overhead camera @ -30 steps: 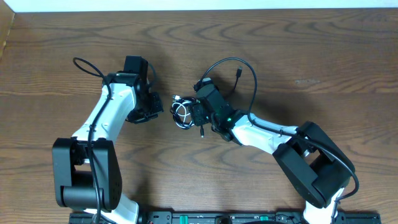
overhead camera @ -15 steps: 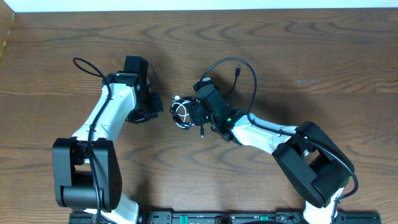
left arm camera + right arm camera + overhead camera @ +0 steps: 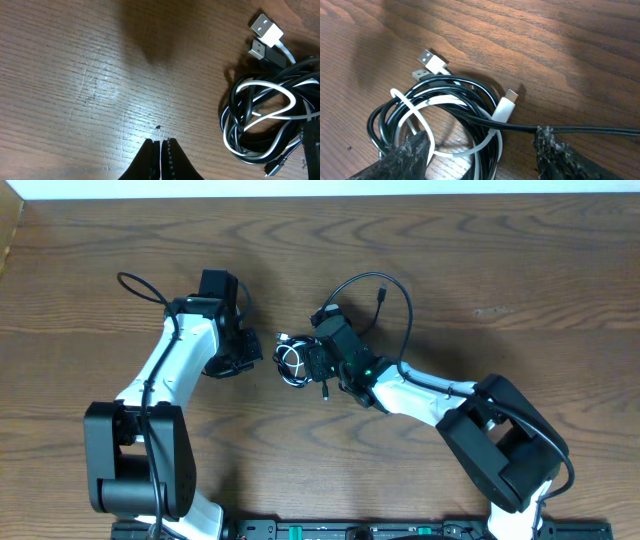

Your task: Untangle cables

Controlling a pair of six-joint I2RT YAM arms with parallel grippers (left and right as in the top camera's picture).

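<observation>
Nothing had visibly shifted: the black and white cables lay knotted in one coil, so untangling had not advanced. The right gripper straddled them, spread, gripping nothing; the left gripper, clenched empty, sat at their 9 o'clock.

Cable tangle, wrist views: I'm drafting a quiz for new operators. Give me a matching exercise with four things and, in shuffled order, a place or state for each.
Things:
1. left gripper
2. right gripper
3. white USB-A plug
4. white USB-C plug

Places or states:
A. at the edge of the cable coil, apart from the other plugs
B. shut, over the bare table beside the tangle
C. side by side with the dark USB-A plug
D. open, one finger on either side of the coil

Pairs: 1-B, 2-D, 3-C, 4-A
</observation>
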